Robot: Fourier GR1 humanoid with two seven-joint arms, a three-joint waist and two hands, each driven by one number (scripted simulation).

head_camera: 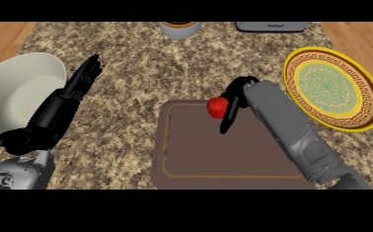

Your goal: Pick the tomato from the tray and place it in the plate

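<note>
Two hands are on screen, and the right hand [235,100] is the one to watch. It sits at the upper right of the brown tray [218,152], bent in from the end of its grey forearm. Its black fingers [227,120] are drawn in narrow, curled against the right side of the tomato [215,107], and one of them points down across the tray's surface. The tomato is small and red, and the hand covers part of it. It shows just inside the tray's top edge, near the middle. Whether it is resting on the tray or has been raised clear, I cannot tell from this angle.

Over on the left, the left hand [82,78] is open with its fingers straight and pointing up the view. It rests beside a white bowl [25,85] at the left edge and holds nothing.

Now the containers. Apart from the tomato, the tray shows only its bare brown surface. The yellow patterned plate [328,88] lies to the right of the tray, close by the right forearm, with nothing on it. At the far edge of the speckled stone counter [146,78] stands a pale cup [179,29] with a brownish inside. Beside it, to the right, is a grey appliance [271,26], only partly in view.
</note>
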